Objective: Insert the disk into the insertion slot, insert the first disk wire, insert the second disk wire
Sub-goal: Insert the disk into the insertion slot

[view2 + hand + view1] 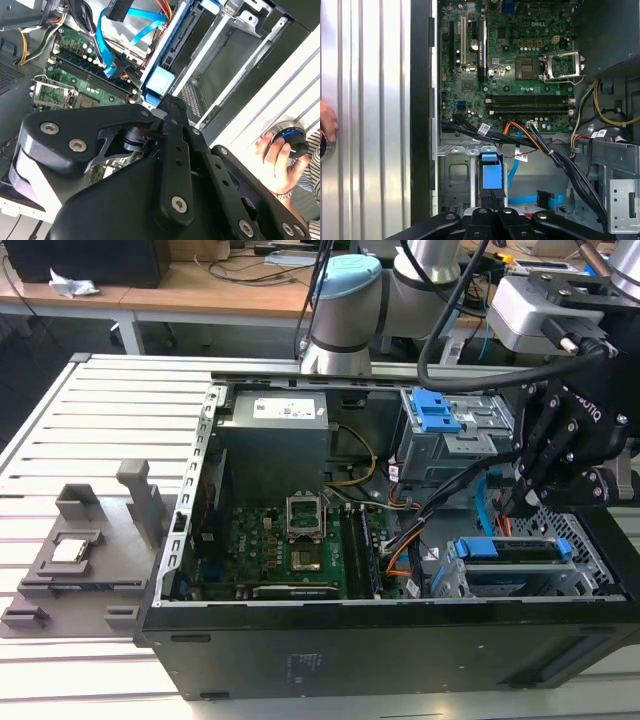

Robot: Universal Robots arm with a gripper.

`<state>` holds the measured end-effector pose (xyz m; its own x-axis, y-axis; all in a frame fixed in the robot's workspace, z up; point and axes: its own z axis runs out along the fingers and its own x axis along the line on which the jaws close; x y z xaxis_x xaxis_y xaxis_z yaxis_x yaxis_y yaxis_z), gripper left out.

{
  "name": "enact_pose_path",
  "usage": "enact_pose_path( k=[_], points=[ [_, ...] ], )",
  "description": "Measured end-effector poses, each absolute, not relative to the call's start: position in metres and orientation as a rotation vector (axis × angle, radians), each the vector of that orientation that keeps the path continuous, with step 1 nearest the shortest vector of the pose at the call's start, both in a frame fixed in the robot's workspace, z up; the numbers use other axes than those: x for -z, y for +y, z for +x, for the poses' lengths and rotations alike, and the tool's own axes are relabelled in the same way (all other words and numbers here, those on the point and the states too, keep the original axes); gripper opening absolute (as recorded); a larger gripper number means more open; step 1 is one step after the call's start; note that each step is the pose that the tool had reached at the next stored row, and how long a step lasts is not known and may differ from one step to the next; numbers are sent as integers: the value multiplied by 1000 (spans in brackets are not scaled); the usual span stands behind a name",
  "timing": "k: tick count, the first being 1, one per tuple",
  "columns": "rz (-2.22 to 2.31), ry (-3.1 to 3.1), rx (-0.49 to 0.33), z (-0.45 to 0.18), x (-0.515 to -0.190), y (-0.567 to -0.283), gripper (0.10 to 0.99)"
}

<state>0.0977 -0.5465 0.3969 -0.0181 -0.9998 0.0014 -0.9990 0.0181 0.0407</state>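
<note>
The gripper (493, 194) has its jaws together, tips above the disk (491, 172); the disk sits edge-on in the slot (454, 172), straight ahead of the jaws; the blue wire (512, 175) hangs just beside; an off-centre push could slip and snag it.

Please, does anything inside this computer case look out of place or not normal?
The processor socket on the motherboard stands open, its metal frame lifted. The second disk wire, light blue, loops loose near the disk. Nothing looks damaged.
</note>
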Motion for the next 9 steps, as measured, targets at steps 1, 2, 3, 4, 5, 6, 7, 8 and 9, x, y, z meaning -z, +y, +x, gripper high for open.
enact_pose_path(
  k=[1,2,3,4,5,6,7,8,9],
  points=[
    [2181,-2220,44,100,-396,-546,106],
    [2180,-2220,44,101,-395,-546,106],
    [2180,-2220,44,102,-393,-546,106],
    [2180,-2220,44,105,-389,-546,106],
    [2180,-2220,44,106,-387,-546,106],
    [2180,-2220,44,106,-385,-546,106],
    [2180,-2220,44,107,-382,-546,106],
    [2180,-2220,44,108,-379,-546,106],
    [2180,-2220,44,111,-376,-546,106]
  ],
)
